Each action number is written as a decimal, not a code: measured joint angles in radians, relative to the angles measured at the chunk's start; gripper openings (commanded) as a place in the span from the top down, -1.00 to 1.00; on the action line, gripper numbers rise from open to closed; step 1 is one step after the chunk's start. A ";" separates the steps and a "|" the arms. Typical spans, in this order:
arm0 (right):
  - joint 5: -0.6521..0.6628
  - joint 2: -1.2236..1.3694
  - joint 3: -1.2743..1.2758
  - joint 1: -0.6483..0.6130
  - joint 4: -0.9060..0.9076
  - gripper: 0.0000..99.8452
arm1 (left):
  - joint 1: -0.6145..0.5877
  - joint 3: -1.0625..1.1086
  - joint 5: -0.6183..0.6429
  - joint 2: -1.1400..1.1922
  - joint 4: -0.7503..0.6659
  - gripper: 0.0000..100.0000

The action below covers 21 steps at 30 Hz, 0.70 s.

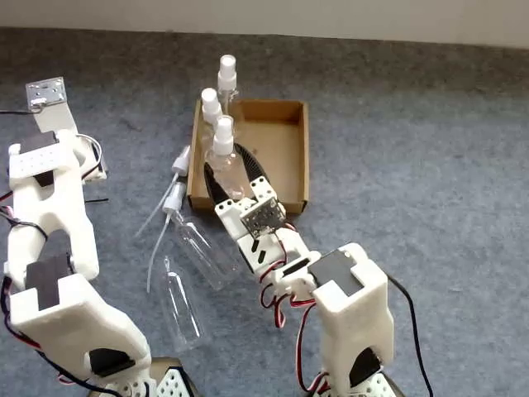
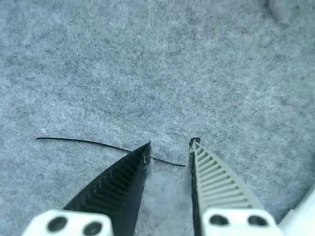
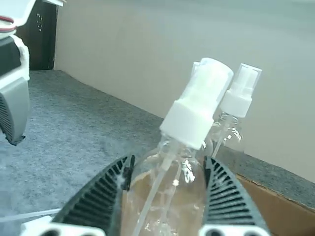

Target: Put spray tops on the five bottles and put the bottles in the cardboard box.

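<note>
Right wrist view shows the right gripper (image 3: 170,162) with its fingers closed around the clear body of a capped bottle (image 3: 170,206). The bottle's white spray top (image 3: 197,110) rises between and beyond the fingertips. From the high view this bottle sits over the left side of the cardboard box (image 1: 303,153), close to its left wall. Whether its base touches the box floor cannot be told. Its long axis is close to upright, leaning a little, with the spray top uppermost.

Two other capped bottles (image 1: 212,107) stand at the box's far left corner. Whether both are inside the walls is unclear.

The step in hand looks like boxing the third bottle. The next move likely calls for lowering it upright beside those two without knocking them, then releasing it.

Two bare bottles (image 1: 202,248) lie on the grey tabletop (image 1: 413,124) off the box's near left corner, and two loose spray tops (image 1: 175,165) lie just beside the box's left wall, so two cappings remain.

The left gripper (image 2: 170,147) hangs over bare tabletop by a thin black cable (image 2: 88,143), its fingers narrowly apart and holding nothing.
</note>
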 measured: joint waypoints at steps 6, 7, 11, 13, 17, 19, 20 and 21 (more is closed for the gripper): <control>0.000 0.000 0.000 0.000 0.000 0.74 | 0.000 0.000 0.000 0.000 0.000 0.73; 0.000 0.000 0.000 0.000 0.000 0.73 | 0.000 0.000 0.000 0.000 0.000 0.73; 0.000 0.000 0.000 0.000 0.000 0.60 | 0.000 0.000 0.000 0.000 0.000 0.73; 0.000 0.000 0.000 0.000 0.000 0.54 | 0.000 0.000 0.000 0.000 0.000 0.73; 0.000 0.000 0.000 0.000 0.000 0.53 | 0.000 0.000 0.000 0.000 0.000 0.73; 0.000 0.000 0.000 0.000 0.000 0.53 | 0.000 0.000 0.000 0.000 0.000 0.73; 0.000 0.000 0.000 0.000 0.000 0.53 | 0.000 0.000 0.000 0.000 0.000 0.73; 0.000 0.000 0.000 0.000 0.000 0.53 | 0.000 0.000 0.000 0.000 0.000 0.73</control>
